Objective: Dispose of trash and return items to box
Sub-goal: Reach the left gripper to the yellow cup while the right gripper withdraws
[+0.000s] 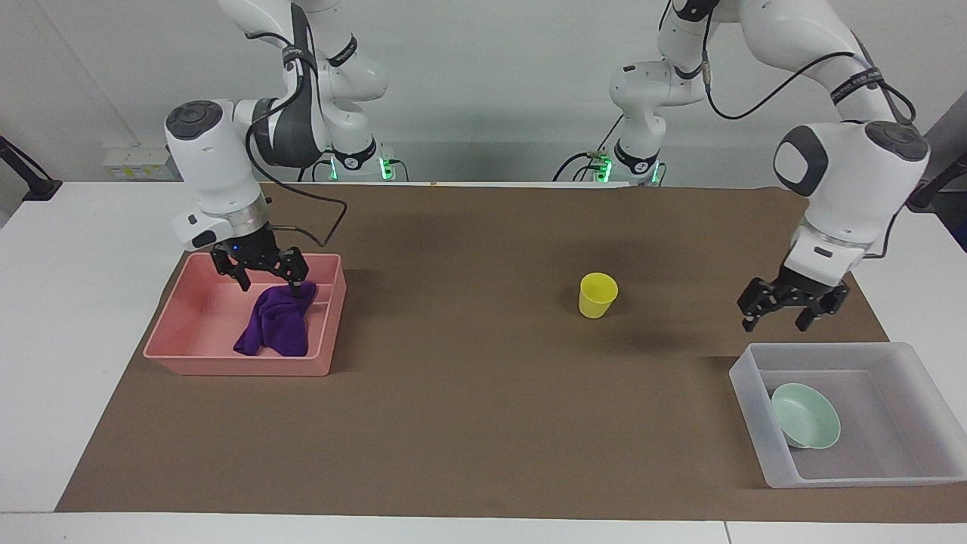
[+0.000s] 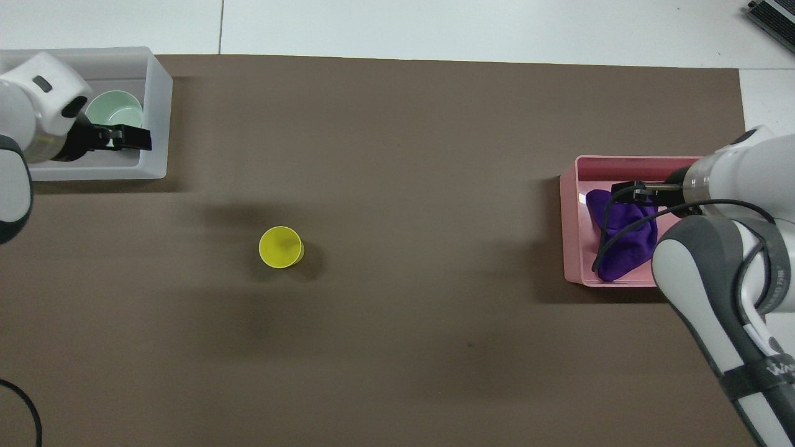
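Readable text was nearly absent. A black band on the right arm (image 2: 754, 375) in the overhead view carried pale letters, of which only "WX" could be made out at the picture's edge; the rest was cut off. In the facing view a black band on the left arm (image 1: 857, 79) bore small white lettering, too small to read. A similar band on the right arm's upper link (image 1: 341, 54) also showed marks that could not be read. No labels, numbers or signs were legible on the tubs, cup, bowl or table
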{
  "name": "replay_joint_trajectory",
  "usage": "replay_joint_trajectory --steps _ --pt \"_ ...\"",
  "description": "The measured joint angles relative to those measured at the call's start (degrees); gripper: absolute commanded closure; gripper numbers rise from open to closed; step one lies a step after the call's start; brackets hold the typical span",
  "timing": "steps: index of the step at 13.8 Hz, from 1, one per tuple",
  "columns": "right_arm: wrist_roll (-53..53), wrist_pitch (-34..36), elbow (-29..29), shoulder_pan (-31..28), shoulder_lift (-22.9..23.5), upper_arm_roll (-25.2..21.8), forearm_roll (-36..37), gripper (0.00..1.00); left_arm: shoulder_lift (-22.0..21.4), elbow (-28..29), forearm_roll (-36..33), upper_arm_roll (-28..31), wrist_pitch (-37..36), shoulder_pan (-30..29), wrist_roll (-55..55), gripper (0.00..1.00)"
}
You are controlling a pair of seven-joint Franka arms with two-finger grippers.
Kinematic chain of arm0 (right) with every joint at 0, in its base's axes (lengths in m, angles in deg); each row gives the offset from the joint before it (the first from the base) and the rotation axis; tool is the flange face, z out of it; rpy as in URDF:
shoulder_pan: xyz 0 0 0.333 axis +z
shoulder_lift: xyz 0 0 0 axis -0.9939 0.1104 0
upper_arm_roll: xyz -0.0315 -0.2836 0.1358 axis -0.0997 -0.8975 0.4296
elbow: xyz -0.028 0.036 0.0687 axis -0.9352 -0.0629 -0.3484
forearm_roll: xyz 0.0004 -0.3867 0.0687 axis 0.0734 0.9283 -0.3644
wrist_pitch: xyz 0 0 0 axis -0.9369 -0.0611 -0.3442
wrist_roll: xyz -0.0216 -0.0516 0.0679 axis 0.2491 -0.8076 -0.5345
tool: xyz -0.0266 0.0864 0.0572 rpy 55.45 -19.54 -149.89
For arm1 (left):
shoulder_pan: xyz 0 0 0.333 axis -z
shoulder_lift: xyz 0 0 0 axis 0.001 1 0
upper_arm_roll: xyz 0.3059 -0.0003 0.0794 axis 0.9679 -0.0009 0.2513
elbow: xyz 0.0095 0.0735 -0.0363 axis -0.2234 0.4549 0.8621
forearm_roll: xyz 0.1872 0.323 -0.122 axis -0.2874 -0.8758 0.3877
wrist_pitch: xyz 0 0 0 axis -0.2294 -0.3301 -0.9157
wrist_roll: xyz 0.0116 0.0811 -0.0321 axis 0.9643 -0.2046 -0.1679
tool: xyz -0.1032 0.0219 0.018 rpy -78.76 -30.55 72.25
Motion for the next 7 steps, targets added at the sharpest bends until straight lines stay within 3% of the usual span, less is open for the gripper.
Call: replay_joint_trajectory --steps 3,7 --pt "-1.25 8.6 -6.16 0.71 -1.69 0.04 0.11 0.0 -4.05 7.91 0.0 -0.06 2.11 5.54 4.68 0.0" --pt "-1.25 16.86 -12.48 -0.24 -3.79 -0.13 0.11 0.0 -4.83 15.02 0.0 -0.13 7.8 12.05 10.63 0.1"
